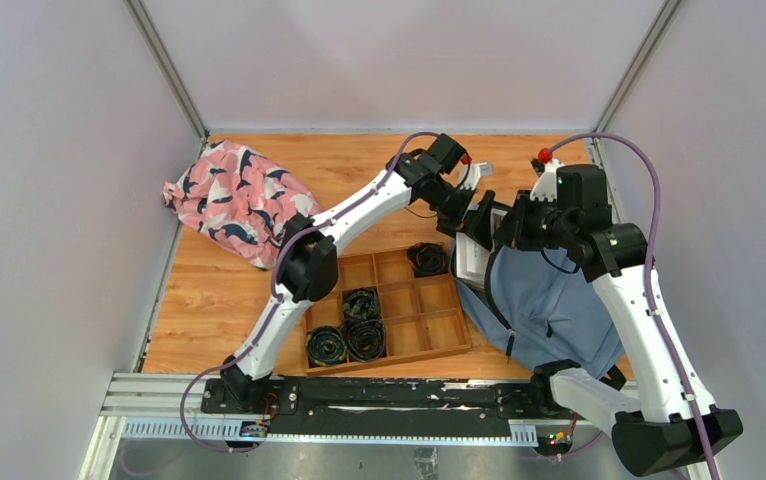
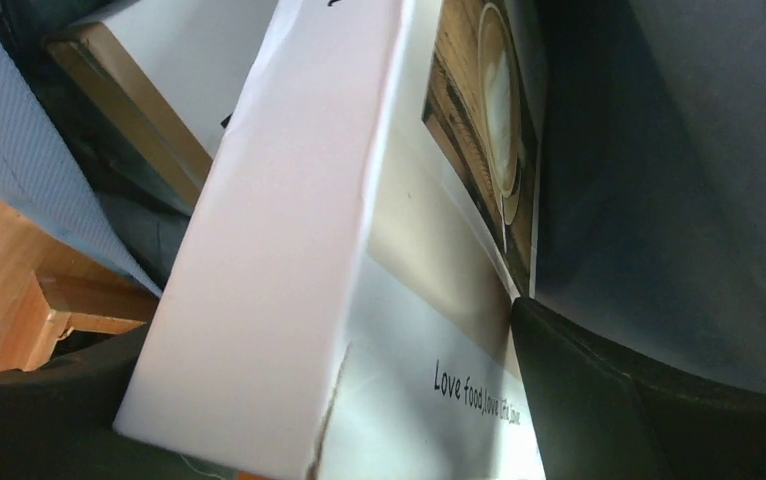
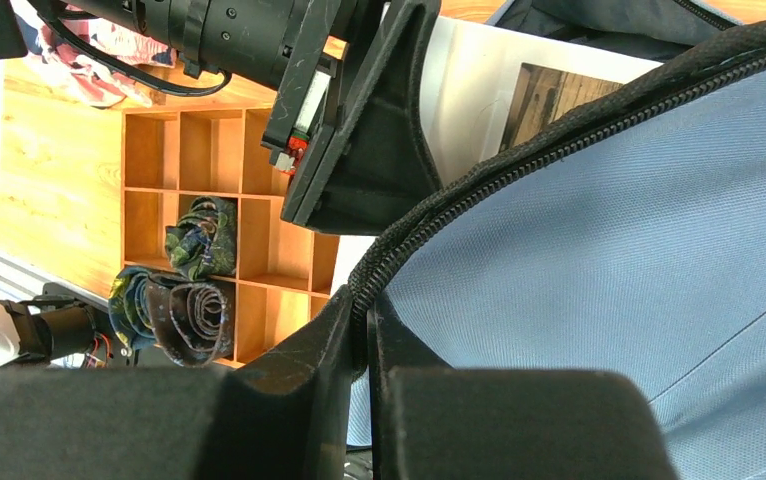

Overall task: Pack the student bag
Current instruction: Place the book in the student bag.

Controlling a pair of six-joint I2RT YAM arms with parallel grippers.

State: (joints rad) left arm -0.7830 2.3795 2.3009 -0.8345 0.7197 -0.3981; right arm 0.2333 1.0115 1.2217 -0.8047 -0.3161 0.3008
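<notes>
The slate-blue student bag (image 1: pixel 549 300) lies at the right of the table, its mouth facing the tray. My right gripper (image 1: pixel 512 232) is shut on the bag's black zipper edge (image 3: pixel 429 210) and holds the mouth open; its jaws (image 3: pixel 367 320) pinch the trim. My left gripper (image 1: pixel 471 215) reaches across and is open around a white book (image 2: pixel 289 250) printed "Love food, love life". The book (image 1: pixel 474 252) stands tilted at the bag's mouth, partly inside. In the left wrist view the bag's dark inside (image 2: pixel 659 180) shows beyond it. The book also shows in the right wrist view (image 3: pixel 479 90).
A wooden compartment tray (image 1: pixel 439 340) sits left of the bag, with several rolled dark fabric pieces (image 1: pixel 359 305) in its cells. A pink cloth with navy and white shapes (image 1: pixel 234 200) lies at the far left. White walls enclose the table.
</notes>
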